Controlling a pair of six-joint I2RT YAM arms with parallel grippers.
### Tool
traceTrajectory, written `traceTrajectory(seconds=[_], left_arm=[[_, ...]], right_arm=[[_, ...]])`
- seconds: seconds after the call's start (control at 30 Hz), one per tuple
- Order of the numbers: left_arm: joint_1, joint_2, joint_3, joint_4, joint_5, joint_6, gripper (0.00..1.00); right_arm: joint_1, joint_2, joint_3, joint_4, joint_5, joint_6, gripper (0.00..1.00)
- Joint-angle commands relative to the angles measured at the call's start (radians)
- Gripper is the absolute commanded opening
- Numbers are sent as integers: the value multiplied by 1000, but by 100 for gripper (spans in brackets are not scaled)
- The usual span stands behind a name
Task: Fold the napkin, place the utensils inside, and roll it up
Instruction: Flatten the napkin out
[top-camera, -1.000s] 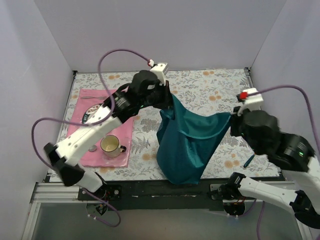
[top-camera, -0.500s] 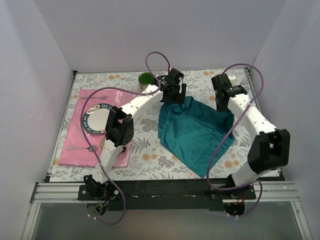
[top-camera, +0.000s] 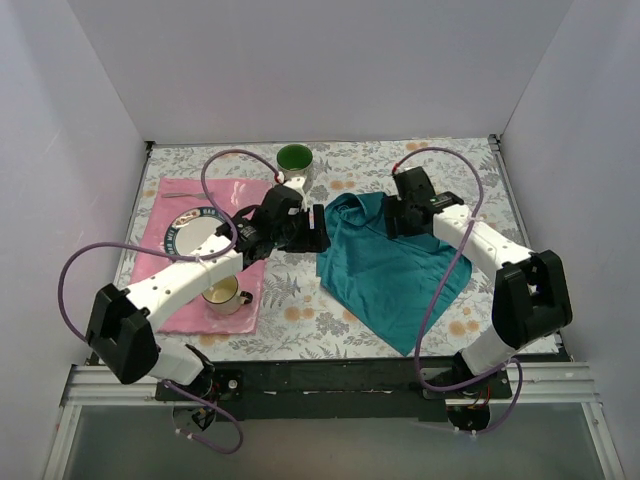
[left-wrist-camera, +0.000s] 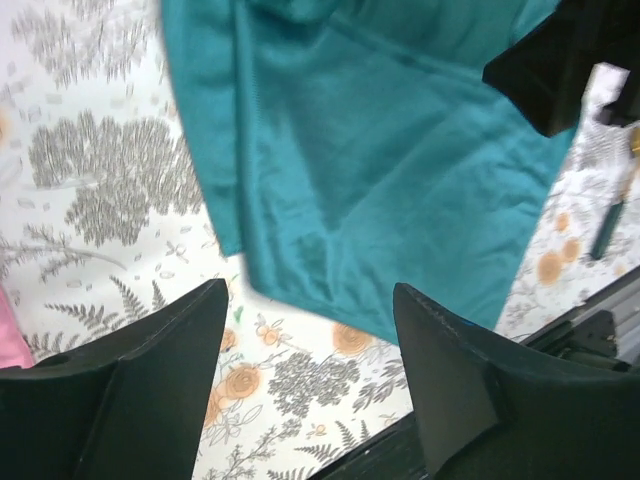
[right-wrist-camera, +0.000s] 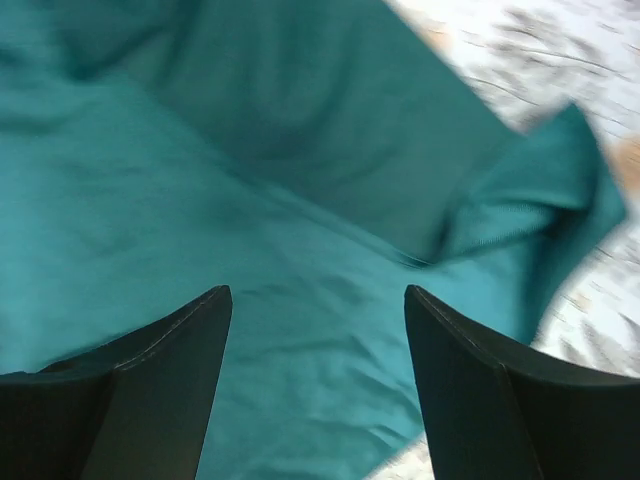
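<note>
The teal napkin (top-camera: 390, 270) lies loosely spread on the flowered table, bunched at its far edge and with a corner folded over (right-wrist-camera: 540, 200). My left gripper (top-camera: 320, 228) hovers at the napkin's left edge. In the left wrist view the left gripper (left-wrist-camera: 308, 300) is open, with only tablecloth and the napkin's edge (left-wrist-camera: 380, 180) below. My right gripper (top-camera: 393, 215) is over the napkin's far part. In the right wrist view the right gripper (right-wrist-camera: 318, 300) is open above the cloth and holds nothing. One slim dark green utensil handle (left-wrist-camera: 607, 225) lies right of the napkin.
A pink placemat (top-camera: 160, 300) on the left carries a plate (top-camera: 195, 232) and a mug (top-camera: 222, 291). A green cup (top-camera: 294, 157) stands at the far middle. The table's near edge and black rail (top-camera: 330, 375) run below the napkin.
Both grippers have opened and let go of the napkin, which went from hanging between them to lying on the table. Both arms have come down closer to the table.
</note>
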Motion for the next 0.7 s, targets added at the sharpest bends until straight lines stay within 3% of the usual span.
traceTrajectory(seconds=[0.0,0.2,0.33,0.5,0.67], left_arm=[[6,30,-99,91,12,-51,65],[12,70,-188,192,-100,-125,65],[19,116,-185,196,-129,-156,60],[20,113,-196,227,-134,-162,60],[23,151,-172,224,-137,-147,62]], right_arm=[[76,15,-12,299,-204,11,77],[84,162,84,390,-189,37,73],[99,270,176,361,-147,22,62],[122,344,196,395,-116,-5,55],[122,377,202,412,-71,-35,42]])
